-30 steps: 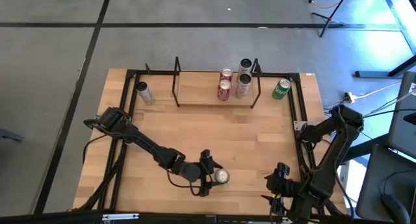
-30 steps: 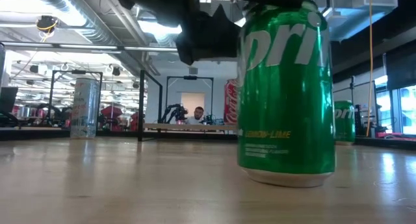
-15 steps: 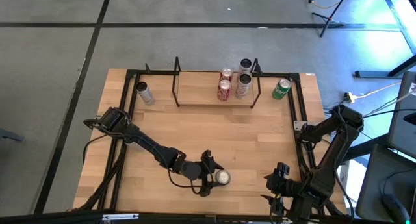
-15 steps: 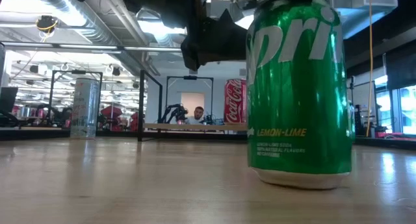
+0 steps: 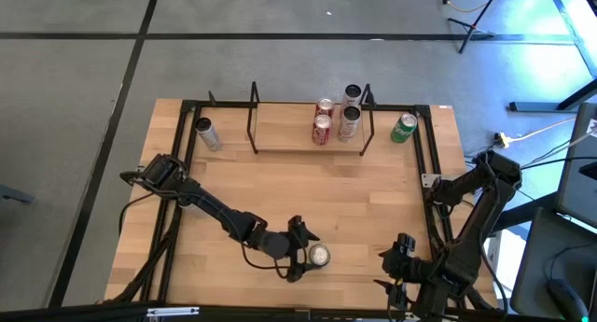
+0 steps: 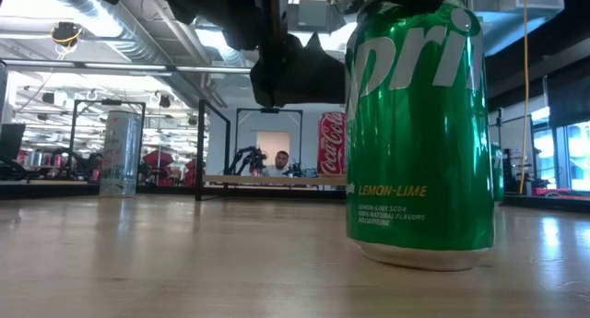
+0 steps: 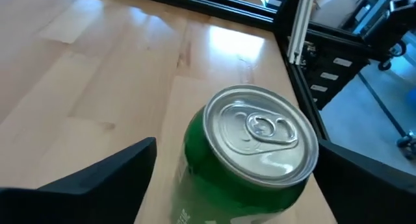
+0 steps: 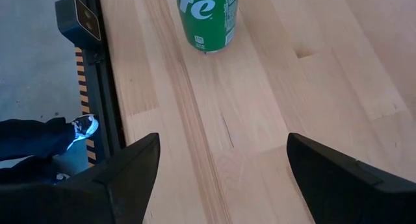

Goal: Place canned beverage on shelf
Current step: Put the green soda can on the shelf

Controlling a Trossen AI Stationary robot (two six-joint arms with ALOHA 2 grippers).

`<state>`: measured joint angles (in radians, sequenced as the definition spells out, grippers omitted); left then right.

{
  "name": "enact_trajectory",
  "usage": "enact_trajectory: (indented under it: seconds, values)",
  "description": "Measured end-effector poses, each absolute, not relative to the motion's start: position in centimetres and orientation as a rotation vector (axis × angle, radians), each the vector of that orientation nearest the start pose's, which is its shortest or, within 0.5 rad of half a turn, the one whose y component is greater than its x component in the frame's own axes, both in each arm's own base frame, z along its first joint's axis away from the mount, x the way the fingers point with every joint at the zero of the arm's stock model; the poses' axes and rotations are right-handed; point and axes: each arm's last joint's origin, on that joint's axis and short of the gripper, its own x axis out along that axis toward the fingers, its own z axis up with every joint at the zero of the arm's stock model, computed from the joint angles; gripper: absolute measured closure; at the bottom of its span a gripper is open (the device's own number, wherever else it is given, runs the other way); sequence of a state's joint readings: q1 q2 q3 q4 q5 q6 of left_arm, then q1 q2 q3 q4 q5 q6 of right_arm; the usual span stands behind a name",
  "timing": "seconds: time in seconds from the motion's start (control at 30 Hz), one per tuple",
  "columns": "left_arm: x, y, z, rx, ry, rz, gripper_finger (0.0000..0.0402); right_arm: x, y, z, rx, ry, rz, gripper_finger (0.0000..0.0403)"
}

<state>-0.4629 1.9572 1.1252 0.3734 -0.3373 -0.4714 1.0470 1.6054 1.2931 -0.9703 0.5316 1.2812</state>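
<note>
Green can [image 5: 319,256] stood upright at lower centre of the bench [image 5: 364,205].
Left gripper [image 5: 305,255] is set around it, jaws spread wide, not pressed against its sides; right gripper [image 5: 399,259] jaws are held open, empty.

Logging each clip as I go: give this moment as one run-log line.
left gripper: jaws open around upright green aluminium soda can, near table edge | right gripper: open, parked | black wire shelf: four cans

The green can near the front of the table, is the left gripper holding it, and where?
No. The left gripper stands open around the green can, one finger at each side, with gaps showing. Nothing is held.
</note>
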Motion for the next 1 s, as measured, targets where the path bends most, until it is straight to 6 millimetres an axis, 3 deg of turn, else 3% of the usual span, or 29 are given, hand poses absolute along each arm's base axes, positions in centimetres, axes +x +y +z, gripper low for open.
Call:
enact_trajectory:
  seconds: [0.17,0.47,0.6,1.0]
  values:
    - [37.5,-18.0,16.7,-0.378,0.405,-0.006,0.0006,16.6,25.9,26.0,0.256,0.960,-0.184,0.0081]
    - [37.4,-19.0,13.8,-0.296,0.438,0.050,0.0010,16.6,25.8,26.0,0.249,0.951,-0.188,0.0081]
    - [37.4,-19.0,13.8,-0.316,0.410,0.091,0.0016,16.6,25.8,26.0,0.249,0.952,-0.188,0.0081]
    - [38.3,-17.4,13.9,-0.431,0.378,0.166,0.0115,16.7,25.8,26.1,0.246,0.934,-0.193,0.0081]
